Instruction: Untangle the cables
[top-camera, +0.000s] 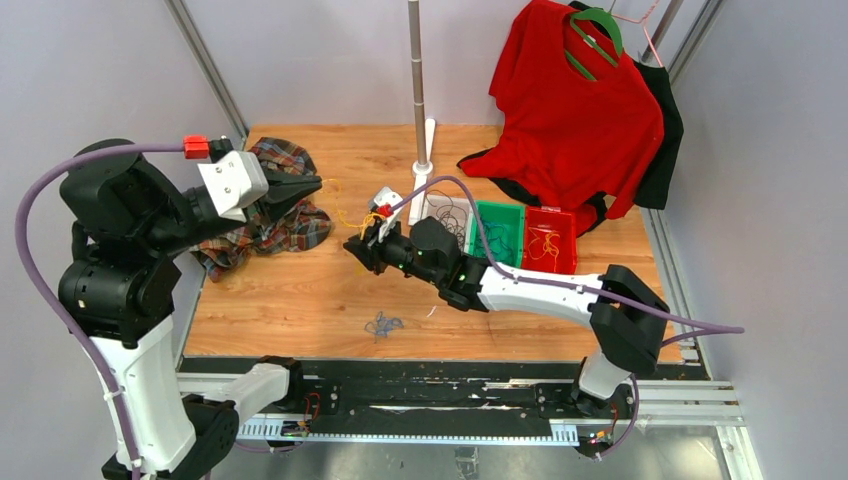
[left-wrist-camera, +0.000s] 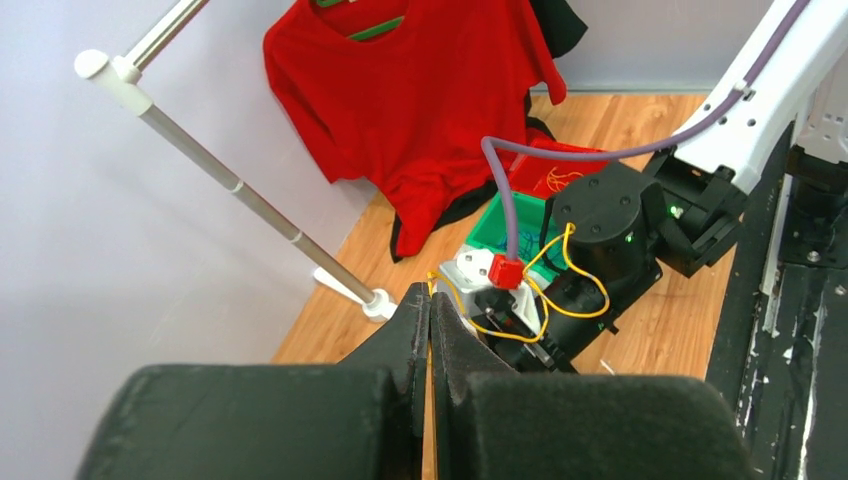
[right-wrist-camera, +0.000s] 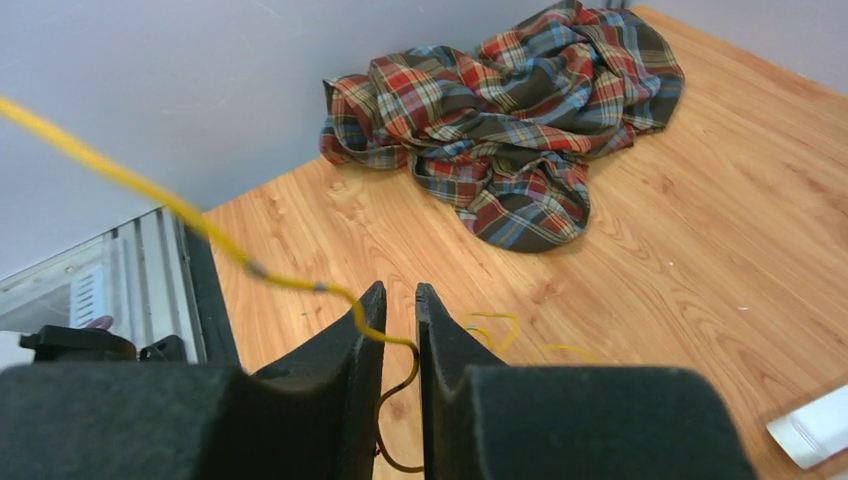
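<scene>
A thin yellow cable (top-camera: 352, 216) stretches between my two grippers above the wooden table. My left gripper (top-camera: 318, 185) is shut on one end of it; in the left wrist view the jaws (left-wrist-camera: 430, 300) are pressed together with the cable between them. The cable (left-wrist-camera: 512, 336) loops around my right wrist. My right gripper (top-camera: 355, 245) has its jaws a little apart (right-wrist-camera: 400, 290), and the yellow cable (right-wrist-camera: 200, 222) runs loosely through the gap, unpinched. A small blue cable (top-camera: 383, 323) lies near the table's front. A black cable bundle (top-camera: 455, 215) lies beside the green bin.
A green bin (top-camera: 498, 212) holds blue cable and a red bin (top-camera: 550, 215) holds yellow cable, at the right. A plaid shirt (top-camera: 270, 215) lies back left. A red T-shirt (top-camera: 575, 110) hangs back right. A metal pole (top-camera: 418, 90) stands at the back middle.
</scene>
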